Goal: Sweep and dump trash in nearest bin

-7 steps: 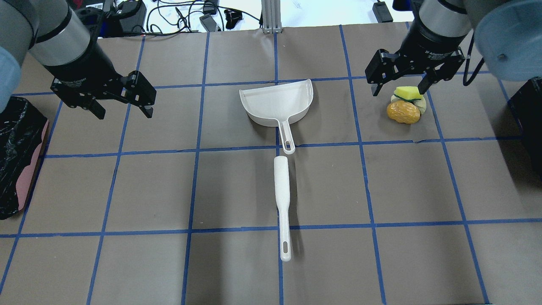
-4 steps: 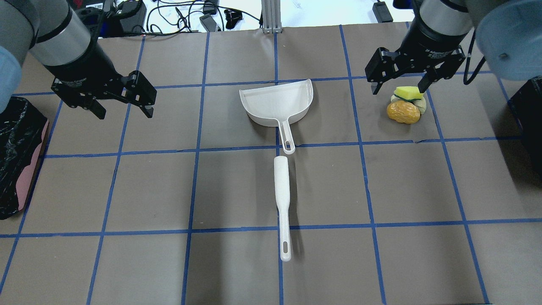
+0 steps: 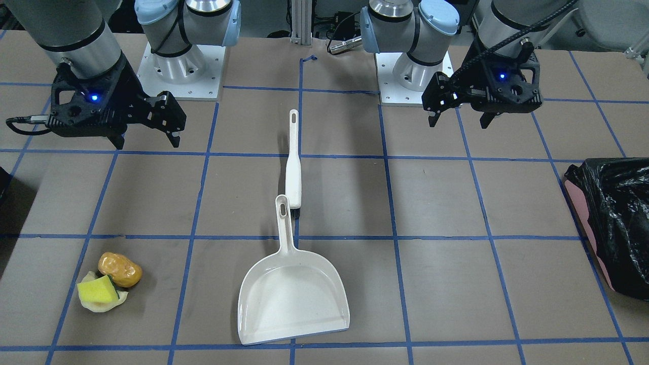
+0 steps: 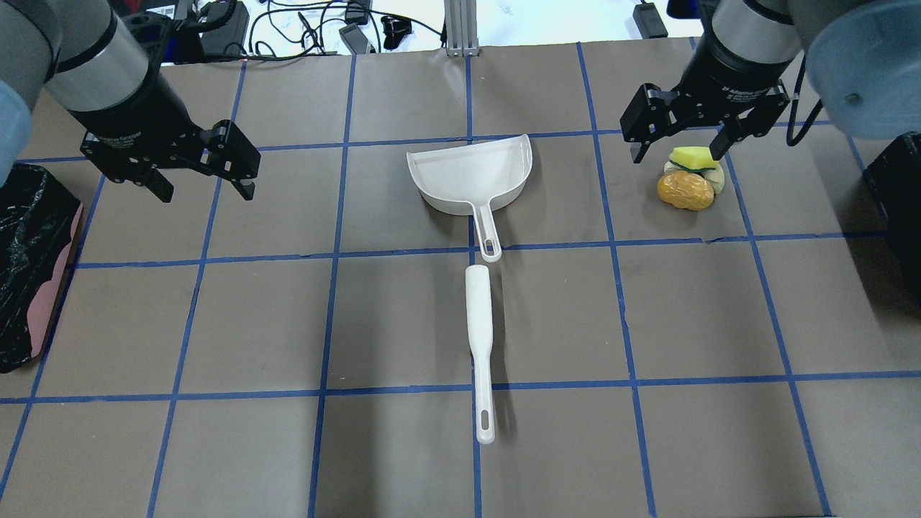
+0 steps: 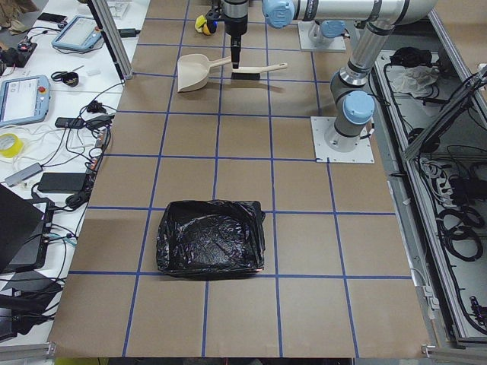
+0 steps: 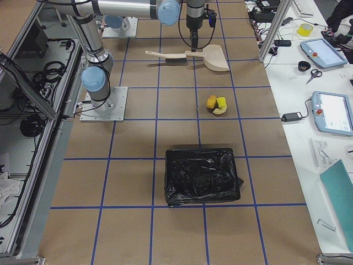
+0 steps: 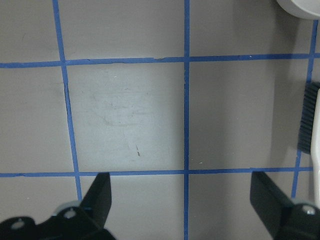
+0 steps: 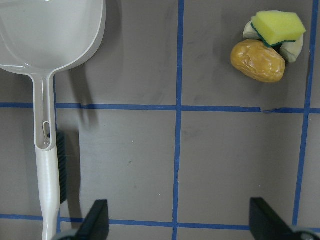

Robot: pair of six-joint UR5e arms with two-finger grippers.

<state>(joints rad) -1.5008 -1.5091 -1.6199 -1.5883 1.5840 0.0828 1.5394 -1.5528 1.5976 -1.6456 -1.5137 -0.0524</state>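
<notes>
- left jaws: spread wide, holding nothing, hanging over bare counter (image 4: 216,324), well apart from the dustpan (image 4: 471,176).
- right jaws: spread wide, empty, raised over the counter on the robot's side of the trash.
- trash: potato-like lump (image 4: 685,191) touching the yellow sponge (image 4: 694,156), which lies on the pale scrap (image 3: 101,305), on the counter's right part.
- dustpan and brush (image 4: 478,324) lie handle to bristle head at mid-counter.
- black-bagged bin (image 6: 203,175) sits near the trash; another bin (image 5: 211,237) sits at the left end.

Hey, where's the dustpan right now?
In the overhead view the white dustpan lies flat at mid-table, its handle pointing down-frame at the brush close by. The trash pile sits off to its right.
</notes>
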